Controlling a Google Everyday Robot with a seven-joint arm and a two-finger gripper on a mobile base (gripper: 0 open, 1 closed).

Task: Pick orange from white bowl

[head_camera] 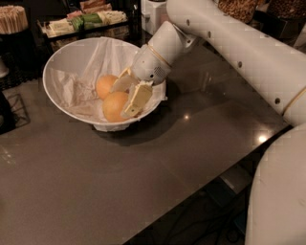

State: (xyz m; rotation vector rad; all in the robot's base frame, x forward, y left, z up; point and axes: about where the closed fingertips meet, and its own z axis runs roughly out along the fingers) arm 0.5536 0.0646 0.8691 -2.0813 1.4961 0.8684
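Note:
The white bowl (62,67), lined with crumpled white paper, stands at the back left of the dark table. Two oranges lie in it. The larger orange (114,107) is in front, and a slightly smaller one (105,85) lies just behind it. My gripper (129,92) reaches down into the bowl from the right, over its right rim. Its cream fingers are apart. One fingertip (137,99) lies against the front orange's right side, and the other sits between the two oranges. The orange rests in the bowl.
A tray of packets (86,21) and a holder of wooden sticks (13,19) stand behind the bowl. A white container (153,12) is at the back. The table's front edge (191,191) runs diagonally at the lower right.

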